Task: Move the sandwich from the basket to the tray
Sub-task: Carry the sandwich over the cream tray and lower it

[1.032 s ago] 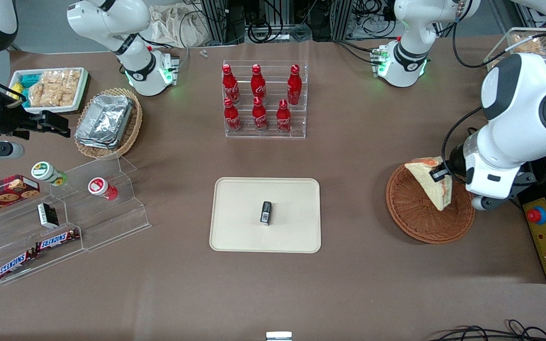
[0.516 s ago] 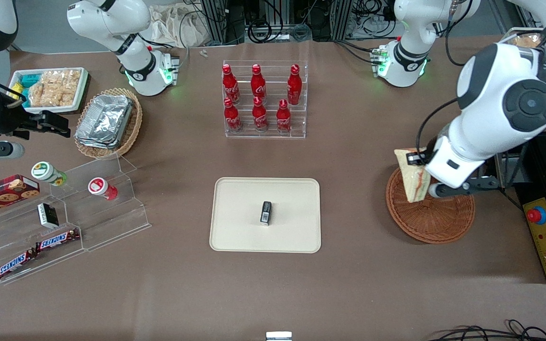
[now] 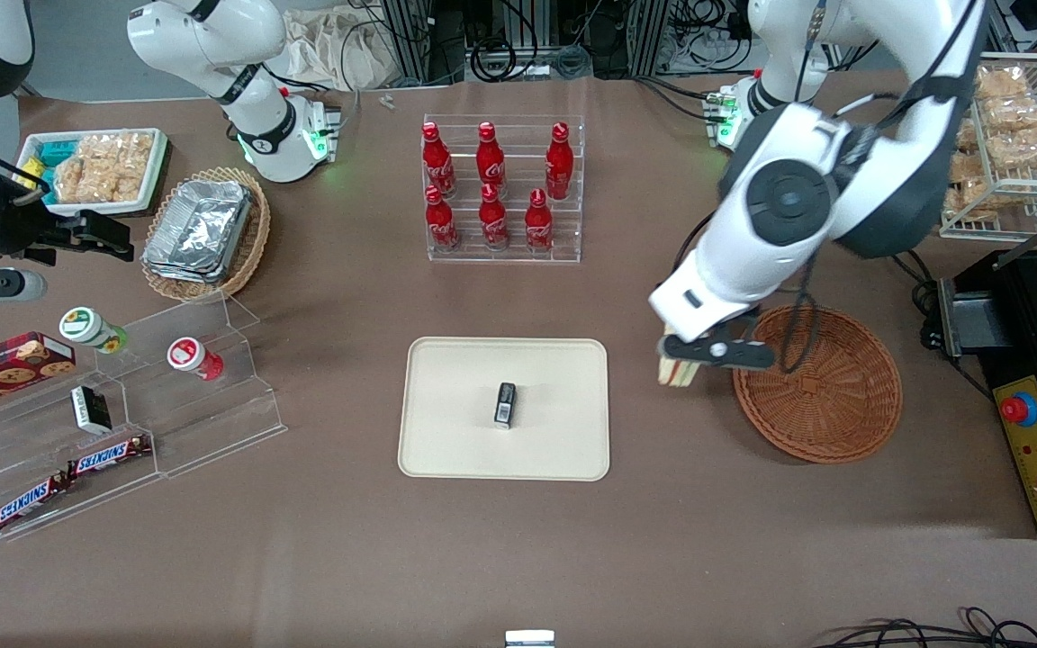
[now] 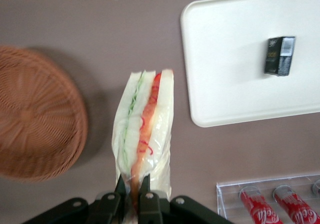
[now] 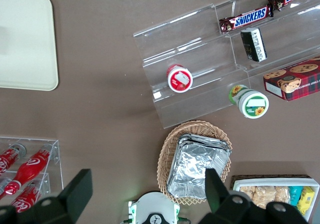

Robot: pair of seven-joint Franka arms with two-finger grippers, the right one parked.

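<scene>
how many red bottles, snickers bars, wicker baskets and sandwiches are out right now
red bottles: 6
snickers bars: 2
wicker baskets: 2
sandwich: 1, held in the gripper between basket and tray
total: 11

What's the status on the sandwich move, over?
Gripper shut on sandwich, above table between basket and tray. Basket empty. Small black box sits mid-tray.

Brown tabletop [image 3: 680, 558] spans whole scene, matte, evenly lit. Aluminium framing and tangled black cables [image 3: 500, 54] along edge farthest from front camera. Yellow control box [image 3: 1036, 450] with red button at working arm's end.
</scene>
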